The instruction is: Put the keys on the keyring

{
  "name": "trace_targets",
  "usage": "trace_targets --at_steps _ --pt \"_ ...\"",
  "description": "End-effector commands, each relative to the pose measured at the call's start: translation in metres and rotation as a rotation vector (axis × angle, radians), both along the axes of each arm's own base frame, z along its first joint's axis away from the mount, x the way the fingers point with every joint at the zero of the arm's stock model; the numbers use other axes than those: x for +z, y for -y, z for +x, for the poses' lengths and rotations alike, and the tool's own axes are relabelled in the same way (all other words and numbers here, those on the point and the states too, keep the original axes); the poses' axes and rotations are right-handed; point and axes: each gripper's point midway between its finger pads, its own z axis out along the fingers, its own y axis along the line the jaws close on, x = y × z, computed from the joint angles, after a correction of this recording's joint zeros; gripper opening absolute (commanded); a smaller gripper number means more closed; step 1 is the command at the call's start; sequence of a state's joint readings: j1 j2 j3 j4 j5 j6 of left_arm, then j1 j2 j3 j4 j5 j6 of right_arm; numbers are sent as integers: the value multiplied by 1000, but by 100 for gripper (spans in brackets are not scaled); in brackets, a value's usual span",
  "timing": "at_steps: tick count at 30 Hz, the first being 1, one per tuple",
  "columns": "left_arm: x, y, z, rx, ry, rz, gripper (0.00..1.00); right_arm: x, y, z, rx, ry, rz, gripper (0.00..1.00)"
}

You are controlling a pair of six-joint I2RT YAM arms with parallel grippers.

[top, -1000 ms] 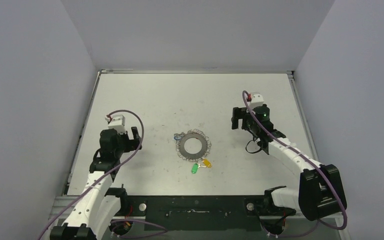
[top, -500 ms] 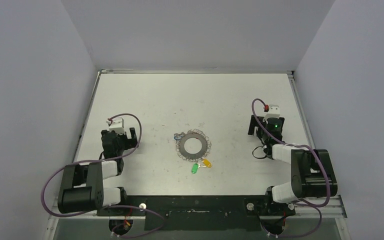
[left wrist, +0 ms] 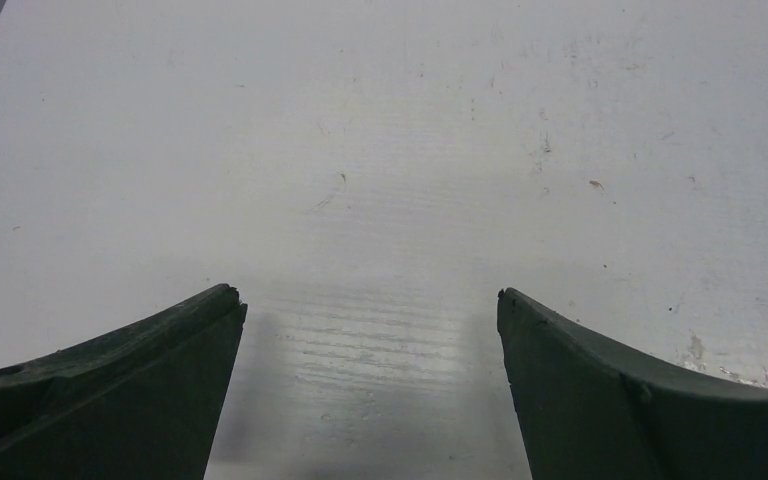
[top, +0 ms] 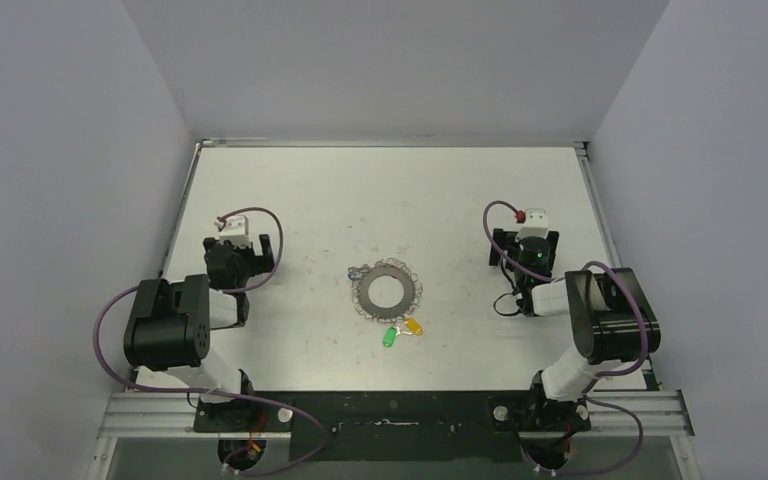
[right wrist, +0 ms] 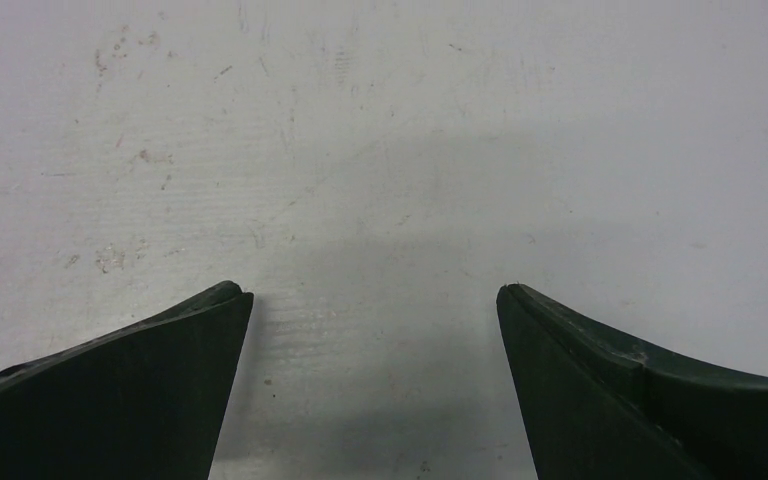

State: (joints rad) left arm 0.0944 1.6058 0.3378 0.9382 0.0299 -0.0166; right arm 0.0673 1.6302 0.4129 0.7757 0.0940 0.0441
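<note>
Grey metal, flat and washer-like: your keyring (top: 388,289) lies at the middle of the desk (top: 380,190), a wide round hole at its centre and a fringe of fine wire loops all round its rim.

- Blue tag (top: 354,272): a small bluish piece touching the keyring's far-left edge. You cannot tell from the overhead view whether a key hangs on it or whether it is hooked into a loop.
- Green tag (top: 389,338) and yellow tag (top: 414,326): side by side just off the keyring's near edge, with a glint of silver metal between them. They are too small for you to read any writing.
- Left tool (left wrist: 370,300): released, its two dark fingers (left wrist: 150,385) spread wide with only bare desk between them, and it grasps nothing. It sits well to the left of the keyring, its arm (top: 170,330) folded back on itself.
- Right tool (right wrist: 375,295): released as well, with its dark fingers (right wrist: 620,390) wide apart over bare desk. It sits well to the right of the keyring, its arm (top: 605,315) folded likewise.
- Desk surface: white and matt. You will see grey scuffs and scratches around the keyring, plus faint reddish and brown specks in both wrist views. A thin metal frame runs along its edges.
- Room: plain pale lilac-grey walls (top: 60,200) close the desk in on the left, right and far sides.
- Fittings: a black base plate (top: 390,412) at the near edge carries both arms, and purple cables (top: 108,345) loop from the arms to white wrist camera housings.
</note>
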Motion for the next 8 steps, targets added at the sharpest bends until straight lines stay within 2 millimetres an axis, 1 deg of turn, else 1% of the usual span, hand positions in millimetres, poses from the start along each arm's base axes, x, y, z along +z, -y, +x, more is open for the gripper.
trace_targets --at_steps 1,8 --pt "11 -4 10 13 39 13 97 26 9 13 -60 116 -30 100" --pt "11 -2 9 9 39 21 97 26 8 12 -61 114 -45 100"
